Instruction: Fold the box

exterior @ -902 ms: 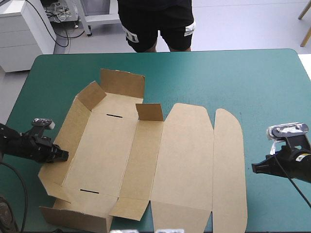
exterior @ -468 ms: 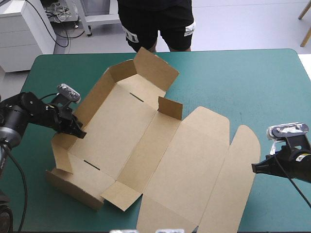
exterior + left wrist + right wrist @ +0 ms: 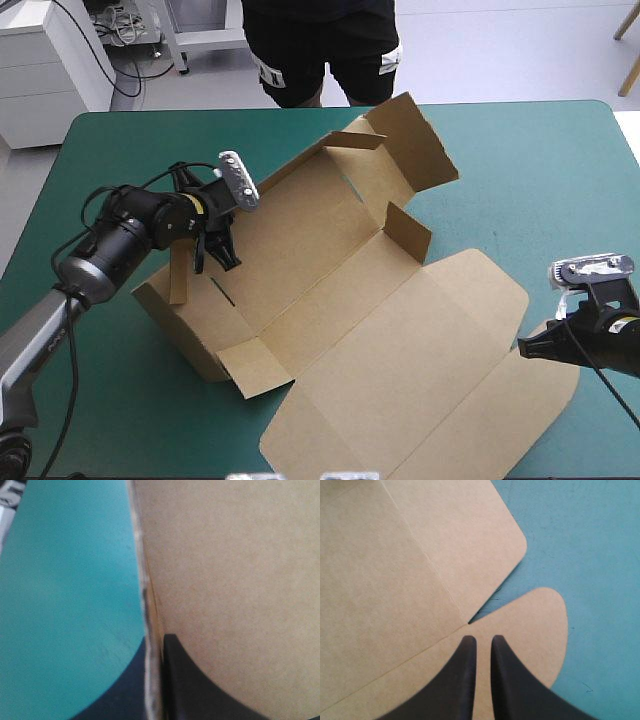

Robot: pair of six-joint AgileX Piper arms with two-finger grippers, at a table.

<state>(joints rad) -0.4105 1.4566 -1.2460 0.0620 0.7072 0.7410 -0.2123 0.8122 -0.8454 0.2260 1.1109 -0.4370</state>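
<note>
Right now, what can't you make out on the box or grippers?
- High view: outer finger of the left gripper, hidden behind a wall of the box.
- High view: near corner of the lid, cut off at the picture's edge.
- Right wrist view: whether the right gripper touches the flap; its fingers cover it.

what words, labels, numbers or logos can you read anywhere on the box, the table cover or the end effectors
No readable text in any view.
Partly folded brown cardboard box: plain board, no print, only dark cut slots.
Teal-green table cover: unmarked.
Black finned left end effector and right end effector: no lettering visible.
</note>
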